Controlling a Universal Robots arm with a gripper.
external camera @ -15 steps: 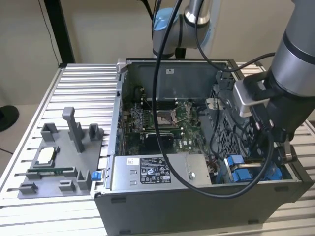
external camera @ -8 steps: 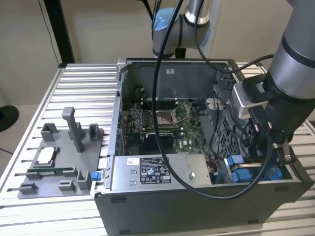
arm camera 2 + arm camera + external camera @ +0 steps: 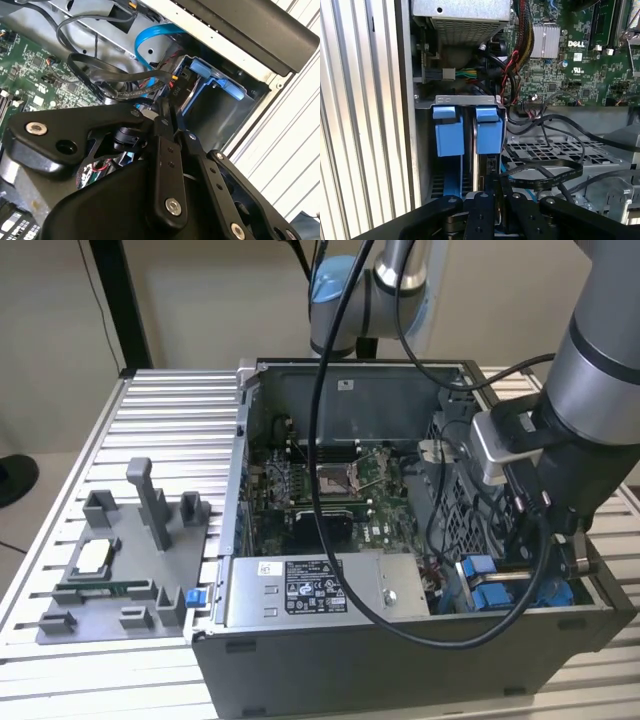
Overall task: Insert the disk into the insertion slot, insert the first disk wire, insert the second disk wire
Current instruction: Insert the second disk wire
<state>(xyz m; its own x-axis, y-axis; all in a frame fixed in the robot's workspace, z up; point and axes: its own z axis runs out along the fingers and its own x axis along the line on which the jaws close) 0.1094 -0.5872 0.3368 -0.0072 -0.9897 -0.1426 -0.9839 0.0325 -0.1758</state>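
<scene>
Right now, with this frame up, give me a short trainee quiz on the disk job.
1. True or false: the disk lies flat on the table outside the case.
2. The gripper is nearest to: A) the grey fixture, B) the slot, C) the processor socket.
3. Fill in: the tabs at the slot's mouth are ____.

Key: 1 false, it stands in the slot; 2 B; 3 blue.
</scene>
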